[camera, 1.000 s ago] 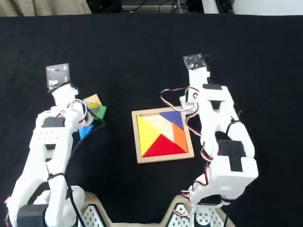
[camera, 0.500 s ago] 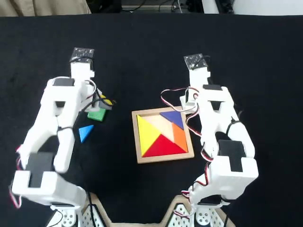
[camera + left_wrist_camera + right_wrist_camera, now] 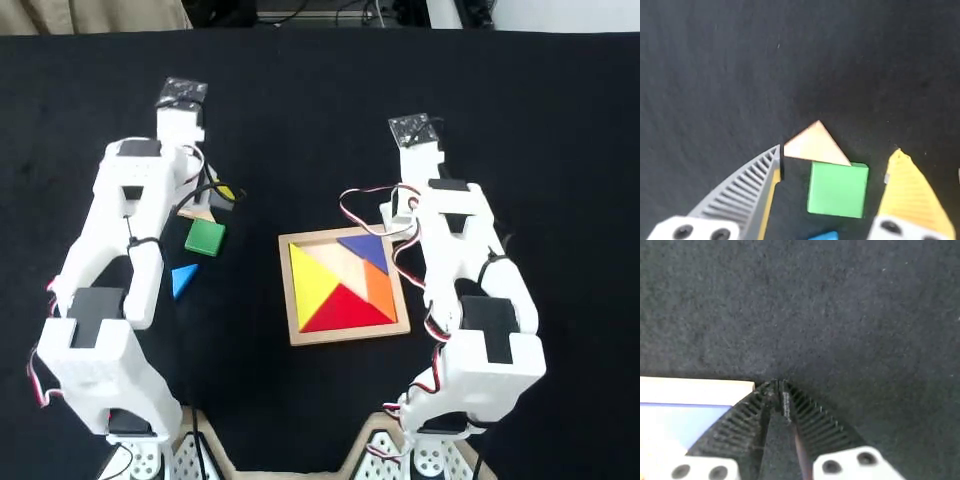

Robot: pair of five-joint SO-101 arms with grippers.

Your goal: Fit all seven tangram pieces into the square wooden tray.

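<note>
The square wooden tray (image 3: 347, 333) lies mid-table and holds yellow (image 3: 310, 280), red (image 3: 345, 310), orange (image 3: 380, 285) and dark blue (image 3: 365, 248) pieces around a bare pale gap. Left of it lie a green square (image 3: 205, 238), a small blue triangle (image 3: 182, 279) and a pale wooden triangle (image 3: 196, 213). My left gripper (image 3: 837, 151) hangs open above the pale triangle (image 3: 816, 145) and green square (image 3: 837, 189), a finger on either side. My right gripper (image 3: 778, 385) is shut and holds nothing, at the tray's far right corner (image 3: 695, 385).
Black cloth covers the whole table (image 3: 300, 120). Both white arms reach out from bases at the near edge, the right one (image 3: 460, 260) along the tray's right side. Open cloth stretches beyond and between the arms.
The left arm has swung away from its base and stretched farther out, its gripper now above the green square and pale triangle. The loose pieces and the right arm have stayed put.
</note>
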